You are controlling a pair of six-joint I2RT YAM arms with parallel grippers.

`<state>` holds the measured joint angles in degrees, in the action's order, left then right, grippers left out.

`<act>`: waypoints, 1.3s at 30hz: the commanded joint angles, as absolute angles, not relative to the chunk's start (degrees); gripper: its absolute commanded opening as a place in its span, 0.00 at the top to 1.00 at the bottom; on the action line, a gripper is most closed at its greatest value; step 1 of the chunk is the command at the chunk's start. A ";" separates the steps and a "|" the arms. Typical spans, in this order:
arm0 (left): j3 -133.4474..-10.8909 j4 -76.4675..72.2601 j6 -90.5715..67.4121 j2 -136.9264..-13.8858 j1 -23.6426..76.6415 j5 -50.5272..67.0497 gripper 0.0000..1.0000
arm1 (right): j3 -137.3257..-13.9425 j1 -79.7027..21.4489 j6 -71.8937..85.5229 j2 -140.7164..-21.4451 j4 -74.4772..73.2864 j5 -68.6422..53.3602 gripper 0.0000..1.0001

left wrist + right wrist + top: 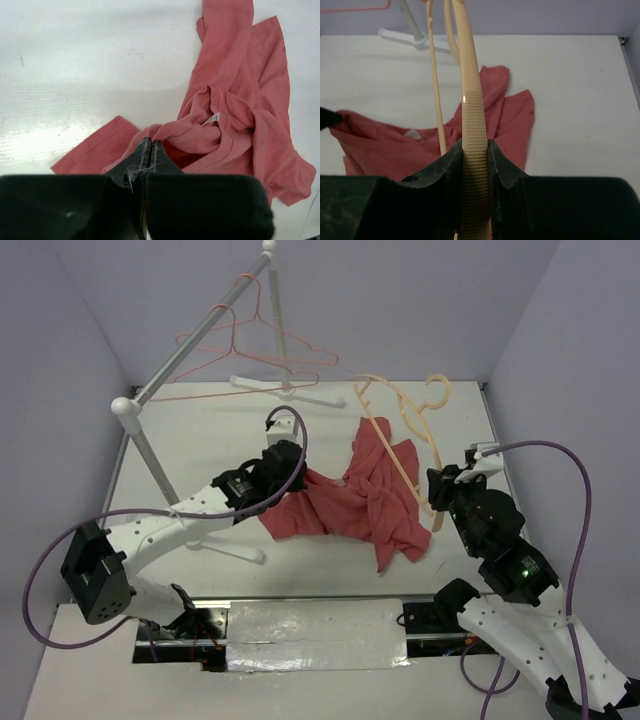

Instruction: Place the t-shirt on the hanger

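Note:
The faded-red t-shirt (365, 502) lies crumpled on the white table, its small white neck label (212, 118) showing by the collar. My left gripper (300, 472) is shut on a fold of the t-shirt's neck edge (159, 133) at its left side. The beige hanger (405, 425) is tilted up over the t-shirt's right part, hook toward the back. My right gripper (437, 502) is shut on the hanger's ribbed shoulder end (474, 165); its thin lower bar (437, 115) runs over the t-shirt (420, 150).
A white garment rack (205, 340) crosses the back left with thin pink-red wire hangers (250, 345) on it; its foot (275, 388) rests at the back. Purple cables loop off both arms. Side walls close in left and right.

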<state>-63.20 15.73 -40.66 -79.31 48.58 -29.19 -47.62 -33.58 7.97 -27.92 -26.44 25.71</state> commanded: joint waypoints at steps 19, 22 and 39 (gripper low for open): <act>-83.05 19.95 -23.04 -89.82 31.73 -25.05 1.00 | -35.68 -33.75 -1.76 -21.62 -15.73 3.69 1.00; -85.86 21.00 -21.10 -89.91 31.73 -24.79 1.00 | -35.42 -33.66 -2.37 -20.40 -15.03 0.80 1.00; -74.28 18.11 -24.52 -84.29 31.73 -21.80 1.00 | -35.34 -35.25 4.65 -24.17 -18.28 11.42 1.00</act>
<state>-76.97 21.34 -22.96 -87.22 31.57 -22.28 -35.22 -34.92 1.80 -22.98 -19.75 5.98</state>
